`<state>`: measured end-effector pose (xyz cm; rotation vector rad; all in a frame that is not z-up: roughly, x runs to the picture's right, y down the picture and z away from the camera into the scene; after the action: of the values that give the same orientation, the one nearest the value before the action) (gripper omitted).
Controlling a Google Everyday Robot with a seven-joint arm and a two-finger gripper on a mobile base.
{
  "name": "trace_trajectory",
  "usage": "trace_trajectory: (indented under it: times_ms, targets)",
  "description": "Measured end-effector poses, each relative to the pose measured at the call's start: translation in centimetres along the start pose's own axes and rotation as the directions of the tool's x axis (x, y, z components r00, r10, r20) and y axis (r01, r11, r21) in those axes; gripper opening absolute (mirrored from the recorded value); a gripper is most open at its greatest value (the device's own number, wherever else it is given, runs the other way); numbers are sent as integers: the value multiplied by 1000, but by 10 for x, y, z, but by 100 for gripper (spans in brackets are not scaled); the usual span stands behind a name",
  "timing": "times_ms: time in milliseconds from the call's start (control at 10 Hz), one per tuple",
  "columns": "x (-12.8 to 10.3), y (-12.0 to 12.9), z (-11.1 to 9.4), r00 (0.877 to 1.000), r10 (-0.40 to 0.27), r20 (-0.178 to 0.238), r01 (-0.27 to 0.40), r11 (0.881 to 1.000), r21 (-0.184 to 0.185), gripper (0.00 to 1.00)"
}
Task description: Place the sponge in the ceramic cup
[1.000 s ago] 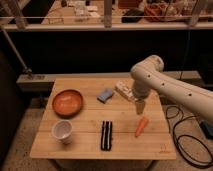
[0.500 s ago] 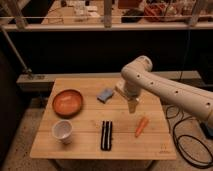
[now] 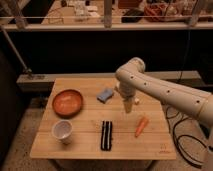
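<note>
One sponge [image 3: 105, 94], one ceramic cup [image 3: 62, 131], one orange-red bowl [image 3: 67, 103], one striped bar [image 3: 106, 135], one orange stick [image 3: 141, 126] on one bench [image 3: 85, 145]; one pincer [image 3: 128, 106] low over its middle.

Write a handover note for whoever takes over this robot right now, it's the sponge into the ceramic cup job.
Gripper: pointing down over the middle-right of the table, just right of the sponge and not on it.
Sponge: lying flat on the table toward the far edge, right of the orange-red bowl.
Ceramic cup: upright near the front left corner, in front of the bowl, no sponge in it.
Done: nothing yet; the sponge is not picked up.
Left: move the gripper left to the sponge, grasp it, carry it to the cup, release it inside.
</note>
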<state>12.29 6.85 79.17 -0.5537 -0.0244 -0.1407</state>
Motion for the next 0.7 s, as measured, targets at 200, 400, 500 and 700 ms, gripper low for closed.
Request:
trace_trajectory:
  times_ms: [200, 400, 500, 700]
  targets:
    - [-6, -3, 7, 1000, -23, 0, 23, 1000, -2, 80]
    - [-12, -7, 12, 999, -41, 1, 41, 999, -3, 80]
    - [-16, -9, 14, 999, -54, 4, 54, 999, -2, 80]
    - [-23, -14, 18, 997, -75, 9, 75, 997, 0, 80]
